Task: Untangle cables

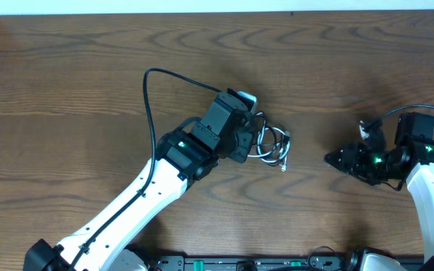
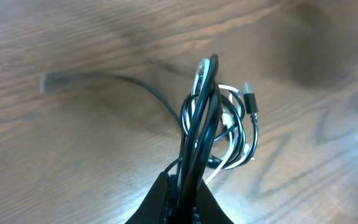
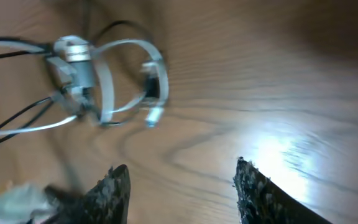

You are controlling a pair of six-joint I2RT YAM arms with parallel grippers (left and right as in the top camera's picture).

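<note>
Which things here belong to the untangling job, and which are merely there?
Belonging to the job: thin black cord; thin white cord; left claw, shut on the black cord; right claw, open and empty.
Merely there: brown wooden table; thick black wire on the left arm.

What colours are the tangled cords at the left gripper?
One black cord, one white cord; the left wrist view shows them best.
</note>
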